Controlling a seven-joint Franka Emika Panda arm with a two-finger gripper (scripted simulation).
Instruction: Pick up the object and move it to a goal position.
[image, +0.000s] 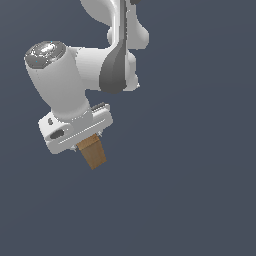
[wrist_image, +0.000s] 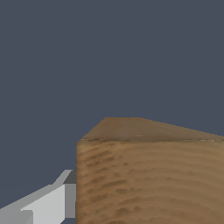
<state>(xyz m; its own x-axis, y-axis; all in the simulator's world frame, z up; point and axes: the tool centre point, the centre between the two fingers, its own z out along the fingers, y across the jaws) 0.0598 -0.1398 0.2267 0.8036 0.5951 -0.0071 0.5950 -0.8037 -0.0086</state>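
The object, a small tan-brown wooden block (image: 94, 152), sticks out from under the white hand of my gripper (image: 89, 144) in the exterior view, left of the middle. The gripper is shut on the block, and the fingers are mostly hidden by the hand and the block. In the wrist view the block (wrist_image: 148, 175) fills the near field, with one grey-white finger (wrist_image: 48, 203) pressed against its side. The other finger is out of frame. No goal marker shows in either view.
The white arm (image: 75, 75) reaches in from the top of the exterior view. Everything around it is a plain dark blue-grey surface with no other objects or edges visible.
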